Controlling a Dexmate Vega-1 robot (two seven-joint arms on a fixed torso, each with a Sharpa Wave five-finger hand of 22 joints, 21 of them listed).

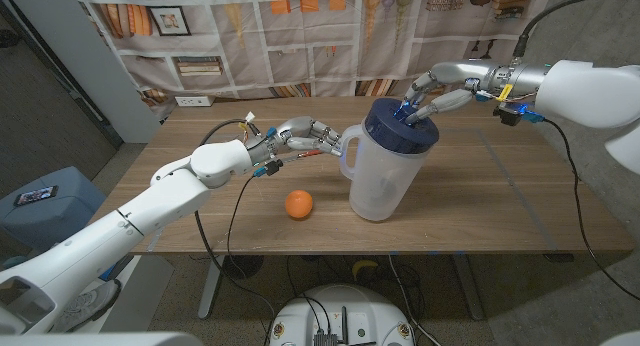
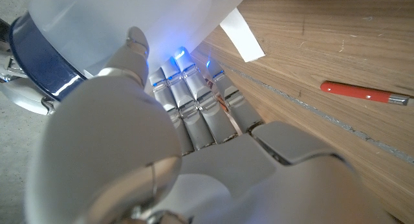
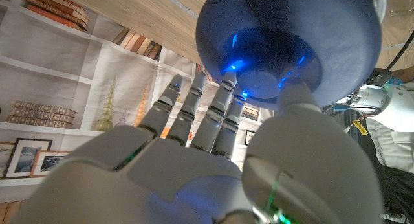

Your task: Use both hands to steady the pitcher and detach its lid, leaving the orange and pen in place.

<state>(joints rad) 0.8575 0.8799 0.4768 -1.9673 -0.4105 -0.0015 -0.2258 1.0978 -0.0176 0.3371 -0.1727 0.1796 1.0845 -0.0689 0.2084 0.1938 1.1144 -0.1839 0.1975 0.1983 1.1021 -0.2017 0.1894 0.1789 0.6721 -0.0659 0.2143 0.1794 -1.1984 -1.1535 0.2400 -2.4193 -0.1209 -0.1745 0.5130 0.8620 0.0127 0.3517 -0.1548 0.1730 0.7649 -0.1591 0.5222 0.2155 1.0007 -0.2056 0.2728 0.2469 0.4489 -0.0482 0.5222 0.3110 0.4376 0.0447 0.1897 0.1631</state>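
Your left robot hand grips the pitcher at its handle. Your right robot hand has fingertips on the lid; whether it pinches, I cannot tell.

L hand on pitcher (pen nearby).

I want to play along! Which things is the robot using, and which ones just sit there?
Using:
pitcher
dark blue lid
left hand, at the handle
right hand, fingers on the lid

Just sitting:
orange
red pen

Frosted plastic pitcher, glossy navy lid, matt wood-grain table.
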